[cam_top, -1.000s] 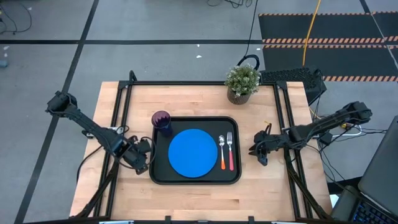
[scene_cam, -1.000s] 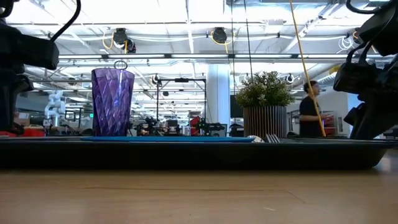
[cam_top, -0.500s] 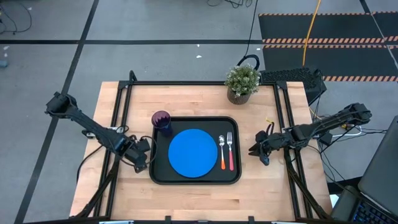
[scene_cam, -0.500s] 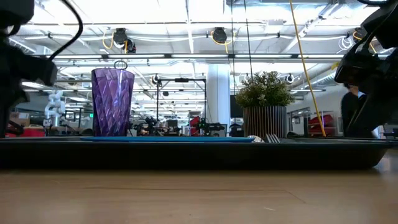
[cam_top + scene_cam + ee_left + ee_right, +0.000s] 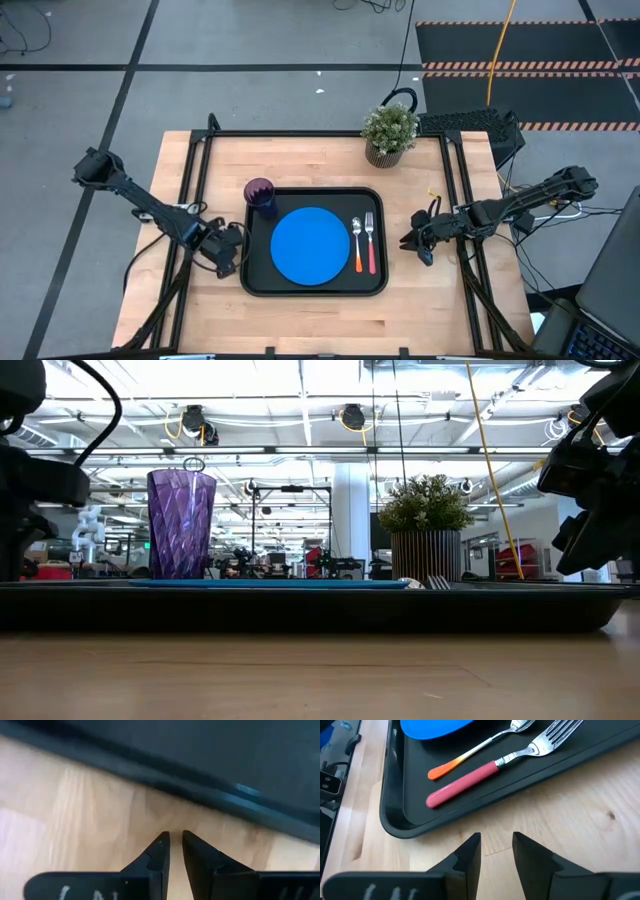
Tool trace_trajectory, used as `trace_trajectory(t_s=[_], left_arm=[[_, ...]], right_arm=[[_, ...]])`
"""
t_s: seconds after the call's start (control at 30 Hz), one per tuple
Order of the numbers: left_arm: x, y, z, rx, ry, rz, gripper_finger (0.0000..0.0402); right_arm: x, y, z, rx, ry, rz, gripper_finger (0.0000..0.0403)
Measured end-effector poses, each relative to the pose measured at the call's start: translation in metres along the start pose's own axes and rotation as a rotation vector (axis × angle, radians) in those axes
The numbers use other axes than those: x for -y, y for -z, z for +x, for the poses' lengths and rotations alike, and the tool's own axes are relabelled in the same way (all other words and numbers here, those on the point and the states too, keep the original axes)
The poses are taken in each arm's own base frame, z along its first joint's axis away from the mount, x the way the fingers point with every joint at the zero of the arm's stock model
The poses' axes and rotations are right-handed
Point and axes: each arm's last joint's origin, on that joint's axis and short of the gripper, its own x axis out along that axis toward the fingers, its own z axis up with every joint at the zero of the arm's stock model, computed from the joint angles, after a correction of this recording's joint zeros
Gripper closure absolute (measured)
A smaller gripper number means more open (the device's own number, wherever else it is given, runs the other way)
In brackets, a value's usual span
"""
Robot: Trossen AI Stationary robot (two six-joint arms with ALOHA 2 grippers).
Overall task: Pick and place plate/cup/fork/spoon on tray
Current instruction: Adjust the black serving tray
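Note:
The black tray (image 5: 248,278) lies mid-table. On it rest the blue plate (image 5: 310,246), the purple cup (image 5: 260,195) upright at its far left corner, the orange-handled spoon (image 5: 357,245) and the red-handled fork (image 5: 371,243) side by side at its right. My left gripper (image 5: 234,256) hovers low beside the tray's left rim (image 5: 165,782), its fingers (image 5: 175,837) all but together and empty. My right gripper (image 5: 408,241) sits right of the tray, its fingers (image 5: 496,840) a little apart and empty, pointing at the tray's rim (image 5: 390,820) near the fork's handle (image 5: 465,784).
A potted green plant (image 5: 390,130) stands at the table's far edge, behind the tray's right corner. Bare wood shows in front of the tray and on both sides of it. Black frame rails run along the table's left and right edges.
My left arm has shifted a little beside the tray's left rim and shows lower in the low view. A person in the room behind has walked to the right and is hidden behind my right arm.

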Motion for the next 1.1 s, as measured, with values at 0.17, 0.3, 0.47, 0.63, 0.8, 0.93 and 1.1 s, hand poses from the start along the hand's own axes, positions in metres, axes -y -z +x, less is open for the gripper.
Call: trace_trajectory(t_s=[0.17, 0.3, 0.47, 0.63, 0.8, 0.93, 1.1], left_arm=[[-0.002, -0.005, 0.001, 0.087, -0.057, 0.015, 0.0346], [-0.004, -0.010, 0.002, 0.102, -0.054, 0.023, 0.0346], [-0.007, -0.014, 0.002, 0.112, -0.057, 0.020, 0.0346], [-0.009, -0.016, 0.002, 0.110, -0.054, 0.017, 0.0346], [-0.008, -0.021, 0.002, 0.137, -0.033, 0.018, 0.0346], [-0.009, -0.022, 0.003, 0.141, -0.035, 0.010, 0.0346], [-0.010, -0.022, 0.003, 0.134, -0.043, 0.015, 0.0346]], right_arm=[[0.000, 0.000, 0.000, 0.001, 0.001, -0.001, 0.0296], [0.000, 0.000, 0.000, 0.000, 0.002, 0.000, 0.0296], [0.000, 0.000, 0.000, 0.000, 0.001, 0.000, 0.0296], [0.000, 0.000, 0.000, 0.000, 0.001, -0.001, 0.0296], [0.001, 0.002, 0.000, -0.016, 0.015, -0.003, 0.0296], [0.002, 0.002, 0.000, -0.024, 0.019, -0.004, 0.0296], [0.002, 0.002, 0.000, -0.027, 0.019, -0.012, 0.0296]])
